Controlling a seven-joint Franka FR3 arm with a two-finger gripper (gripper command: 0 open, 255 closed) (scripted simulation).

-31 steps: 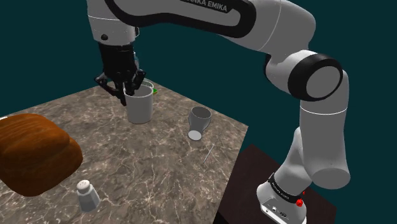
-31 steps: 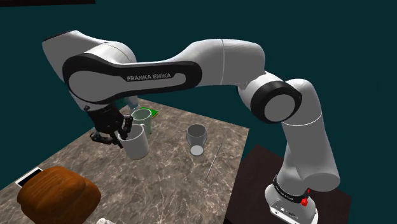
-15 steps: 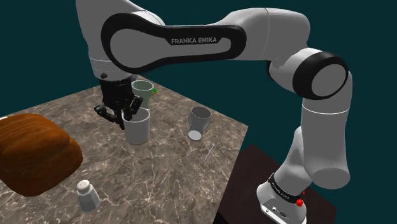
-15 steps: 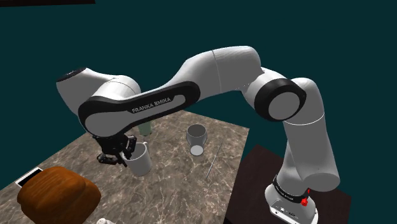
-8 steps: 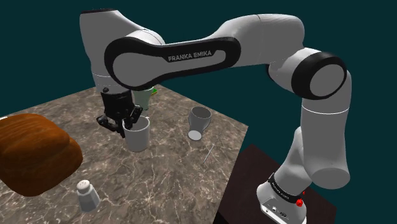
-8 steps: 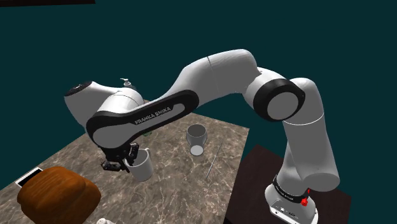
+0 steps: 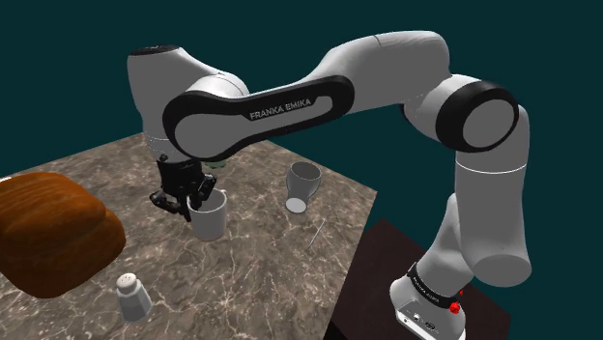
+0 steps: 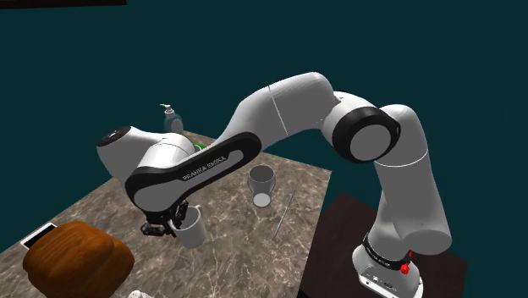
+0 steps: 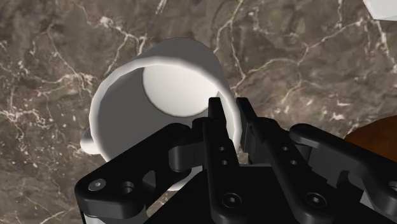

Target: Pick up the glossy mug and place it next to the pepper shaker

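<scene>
The white mug (image 7: pixel 210 214) is upright near the middle of the marble table, and I cannot tell if its base touches the top. My black gripper (image 7: pixel 192 205) is shut on the mug's rim, one finger inside and one outside. The wrist view looks down into the mug (image 9: pixel 159 95), with the gripper (image 9: pixel 227 103) clasping its wall. In the second exterior view the mug (image 8: pixel 191 227) hangs under the gripper (image 8: pixel 174 223). The white pepper shaker (image 7: pixel 133 295) stands near the table's front edge, well apart from the mug.
A large brown loaf (image 7: pixel 53 232) lies at the shoulder view's left. A grey glass (image 7: pixel 303 184) and a thin stick (image 7: pixel 317 233) are toward the table's right edge (image 7: pixel 353 253). A soap dispenser (image 8: pixel 169 117) stands at the back. The dark stand (image 7: pixel 387 290) is at lower right.
The arm has carried the mug away from the back of the table, forward and downward toward the loaf and shaker. The grip on the rim has stayed shut.
</scene>
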